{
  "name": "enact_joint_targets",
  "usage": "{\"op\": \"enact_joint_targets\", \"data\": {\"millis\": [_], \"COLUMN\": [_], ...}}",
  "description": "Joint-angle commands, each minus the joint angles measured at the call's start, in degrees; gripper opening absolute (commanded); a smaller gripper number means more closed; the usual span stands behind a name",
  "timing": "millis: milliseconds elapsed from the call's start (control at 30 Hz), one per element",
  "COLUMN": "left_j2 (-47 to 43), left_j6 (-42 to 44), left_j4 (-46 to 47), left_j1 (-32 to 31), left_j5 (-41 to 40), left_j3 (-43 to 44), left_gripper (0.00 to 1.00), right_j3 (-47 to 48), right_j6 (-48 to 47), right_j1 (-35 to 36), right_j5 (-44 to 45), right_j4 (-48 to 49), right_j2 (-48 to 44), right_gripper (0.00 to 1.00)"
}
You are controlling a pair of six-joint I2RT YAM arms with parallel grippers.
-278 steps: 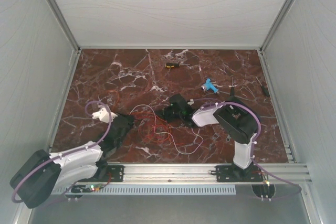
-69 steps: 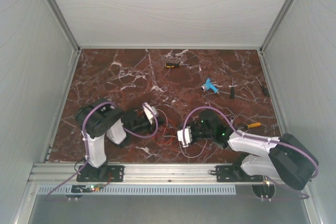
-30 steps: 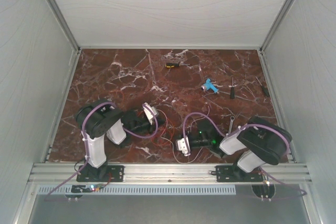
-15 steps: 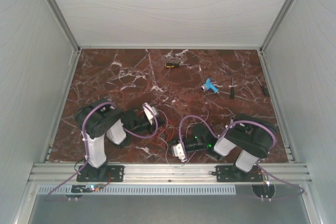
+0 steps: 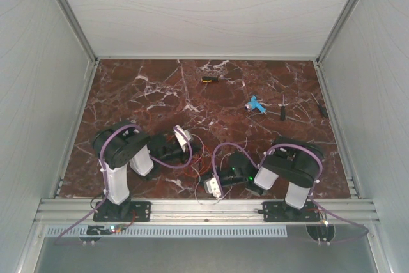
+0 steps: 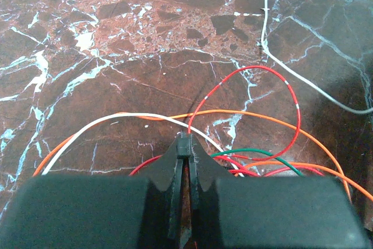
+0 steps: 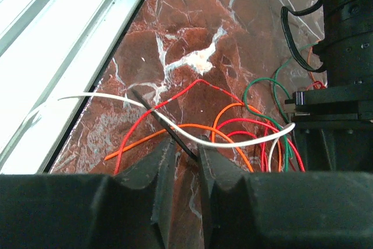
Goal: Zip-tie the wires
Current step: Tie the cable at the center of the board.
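The wires [image 5: 203, 161] are a loose tangle of thin red, orange, white and green strands on the marble between the two arms. In the left wrist view my left gripper [image 6: 185, 144] is shut, its tips pinching a red wire [image 6: 245, 69] that loops up from them. It also shows in the top view [image 5: 193, 153]. In the right wrist view my right gripper [image 7: 187, 147] has its jaws a narrow gap apart, with a thin black zip tie [image 7: 152, 111] crossing that gap, and a white wire [image 7: 245, 141] lies across its tips. It shows in the top view [image 5: 203, 190] by the near rail.
The aluminium rail [image 5: 204, 206] runs along the near edge and shows at the left of the right wrist view [image 7: 70, 39]. My left arm's black body [image 7: 344, 56] stands close on that view's right. A blue tool [image 5: 255, 105], screwdrivers [image 5: 281, 108] and a small black-yellow item [image 5: 209, 79] lie farther back.
My right arm has folded back and its gripper has moved toward the near rail. My left arm has held still since 2.3 s ago.
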Motion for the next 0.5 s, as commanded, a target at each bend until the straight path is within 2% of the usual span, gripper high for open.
{"op": "enact_joint_targets", "data": {"millis": [0, 267, 467], "left_j2": [0.0, -0.2, -0.2], "left_j6": [0.0, 0.2, 0.3], "left_j4": [2.6, 2.6, 4.0], "left_j1": [-0.5, -0.5, -0.8], "left_j5": [1.5, 2.0, 2.7], "left_j3": [0.8, 0.8, 0.6], "left_gripper": [0.00, 0.00, 0.00], "right_j3": [-0.6, -2.0, -1.1], "right_j6": [-1.9, -3.8, -6.0], "right_j1": [0.5, -0.3, -2.1], "right_j5": [1.2, 4.2, 3.3], "right_j4": [6.1, -3.9, -11.5], "right_j2": [0.4, -6.1, -10.3], "right_gripper": [0.16, 0.15, 0.00]}}
